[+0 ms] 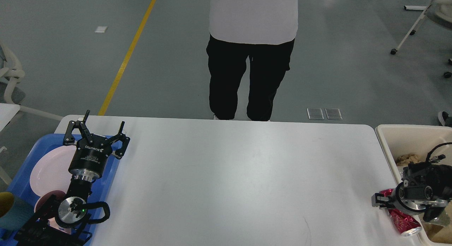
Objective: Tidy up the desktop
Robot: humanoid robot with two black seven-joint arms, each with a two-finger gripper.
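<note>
The desktop (240, 182) is a wide white tabletop with rounded corners, and its surface is bare except for a crushed red can at the right edge. My left gripper (104, 119) is open and empty, fingers pointing away from me, over the right edge of a blue tray (24, 168) at the table's left end. My right gripper (378, 201) is at the table's right edge, over the rim of a beige bin (385, 147). It is dark and seen end-on, right beside the crushed red can (400, 219) lying against the bin. I cannot tell whether it touches the can.
The blue tray holds a pink plate (46, 168), a pink bowl (44, 200) and a teal and yellow cup (10, 212). Crumpled brown paper (406, 157) lies in the bin. A person (252, 55) stands at the table's far edge.
</note>
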